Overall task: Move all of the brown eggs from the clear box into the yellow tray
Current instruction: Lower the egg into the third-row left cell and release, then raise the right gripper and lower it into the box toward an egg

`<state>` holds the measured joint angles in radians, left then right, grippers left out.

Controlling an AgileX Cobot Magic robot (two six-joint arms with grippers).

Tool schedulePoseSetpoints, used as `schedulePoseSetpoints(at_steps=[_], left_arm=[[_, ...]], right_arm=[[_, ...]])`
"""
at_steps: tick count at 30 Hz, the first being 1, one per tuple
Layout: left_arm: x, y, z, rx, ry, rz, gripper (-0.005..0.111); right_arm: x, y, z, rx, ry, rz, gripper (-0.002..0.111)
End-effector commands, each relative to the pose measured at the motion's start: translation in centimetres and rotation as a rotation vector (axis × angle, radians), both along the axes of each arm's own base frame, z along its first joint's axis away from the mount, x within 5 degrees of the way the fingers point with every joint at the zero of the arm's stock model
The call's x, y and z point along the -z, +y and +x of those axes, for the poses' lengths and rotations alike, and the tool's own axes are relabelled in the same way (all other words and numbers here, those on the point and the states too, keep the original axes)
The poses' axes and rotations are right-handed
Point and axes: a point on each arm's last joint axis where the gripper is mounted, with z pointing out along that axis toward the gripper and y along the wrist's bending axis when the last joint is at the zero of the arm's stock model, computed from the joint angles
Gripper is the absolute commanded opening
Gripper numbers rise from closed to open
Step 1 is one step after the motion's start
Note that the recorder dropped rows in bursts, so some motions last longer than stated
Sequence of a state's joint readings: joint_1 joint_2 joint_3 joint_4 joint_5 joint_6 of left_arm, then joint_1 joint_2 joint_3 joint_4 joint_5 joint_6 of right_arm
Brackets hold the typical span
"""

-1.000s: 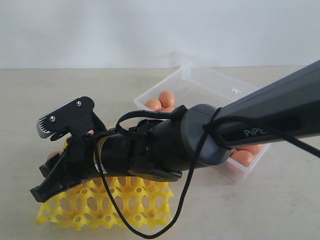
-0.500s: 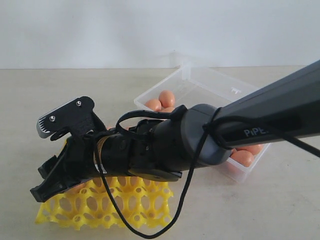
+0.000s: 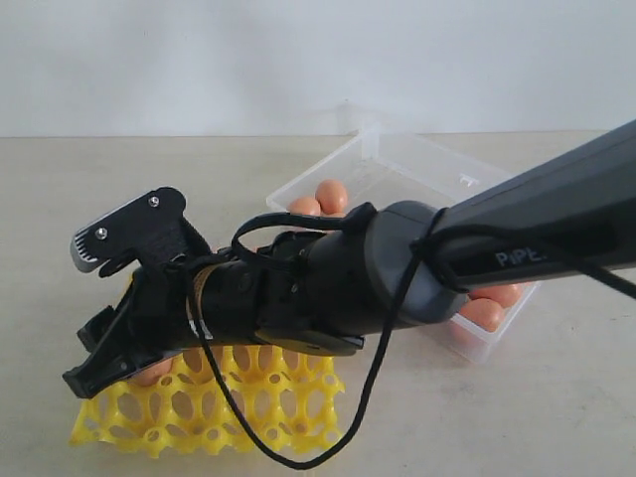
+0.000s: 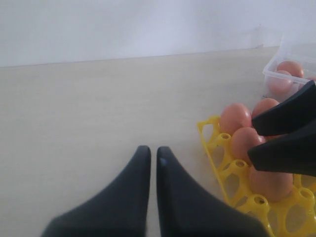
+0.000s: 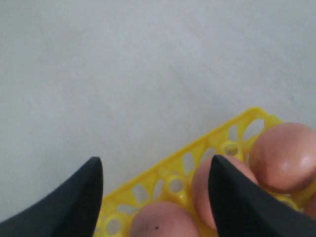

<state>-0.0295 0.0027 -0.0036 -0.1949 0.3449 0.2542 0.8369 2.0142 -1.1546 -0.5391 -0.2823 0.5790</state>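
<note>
The left claw (image 4: 149, 150) is seen over bare bench (image 4: 74, 113), to the left of the work, with its two fingers drawn together and nothing held between them. Just to the right of it the yellow tray (image 3: 288, 402) lies flat on the bench, and at least four brown eggs (image 4: 236, 117) are seated in cups toward its left side. The right claw (image 5: 155, 163) is stretched across the middle to that side of the tray. Its fingers are spread wide on either side of one egg (image 5: 158, 219), which rests in a cup. No contact between fingers and shell is shown, so the egg is judged to be set down rather than gripped, although its lower half is cut off in the wrist view and this cannot be confirmed. Many cups nearer the front of the tray are empty. Further right the clear box (image 3: 407, 169) stands open on the bench, and four or so eggs can be counted in it. Its middle is hidden by the arm, so more are probably there. The task is therefore judged to be partly done, likely less than half: several eggs are placed, and those in the box are yet to be carried over.
</note>
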Motion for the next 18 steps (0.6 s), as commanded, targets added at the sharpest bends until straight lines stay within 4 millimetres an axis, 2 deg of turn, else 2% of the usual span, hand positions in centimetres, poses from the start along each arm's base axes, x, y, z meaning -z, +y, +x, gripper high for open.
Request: schedulePoseSetpoints(at_steps=[1,2,3,4,5,6,7,8,10,11,13,16,18], left_arm=[[0.1,0.0,0.0,0.004,-0.003,0.003,0.004],[0.1,0.0,0.0,0.004,-0.003,0.003,0.004],[0.1,0.0,0.0,0.004,-0.003,0.003,0.004],[0.1,0.0,0.0,0.004,-0.003,0.003,0.004],[0.1,0.0,0.0,0.004,-0.003,0.003,0.004],[0.1,0.0,0.0,0.004,-0.003,0.003,0.004],[0.1,0.0,0.0,0.004,-0.003,0.003,0.004],[0.1,0.0,0.0,0.004,-0.003,0.003,0.004],[0.1,0.0,0.0,0.004,-0.003,0.003,0.004],[0.1,0.0,0.0,0.004,-0.003,0.003,0.004],[0.1,0.0,0.0,0.004,-0.003,0.003,0.004],[0.1,0.0,0.0,0.004,-0.003,0.003,0.004],[0.1,0.0,0.0,0.004,-0.003,0.003,0.004]], right_arm=[[-5.2,-3.9,1.0,0.222,0.054,-0.106,0.03],[-7.0,-6.8,1.7,0.345,0.092,-0.254,0.023],[-7.6,-8.0,2.0,0.397,0.108,-0.319,0.023],[-8.9,-11.4,2.7,0.502,0.142,-0.502,0.023],[-9.1,-12.8,3.1,0.523,0.151,-0.585,0.023],[-9.4,-15.9,3.9,0.562,0.194,-0.747,0.023],[-9.3,-17.1,4.2,0.573,0.217,-0.795,0.023],[-8.9,-19.6,5.3,0.604,0.252,-0.842,0.023],[-8.1,-22.6,6.6,0.639,0.297,-0.879,0.023],[-7.7,-23.6,7.0,0.623,0.32,-0.922,0.023],[-7.6,-24.7,8.3,0.656,0.386,-0.797,0.03],[-7.8,-24.0,10.5,0.554,0.504,-0.556,0.045],[-7.3,-23.8,11.7,0.535,0.582,-0.464,0.046]])
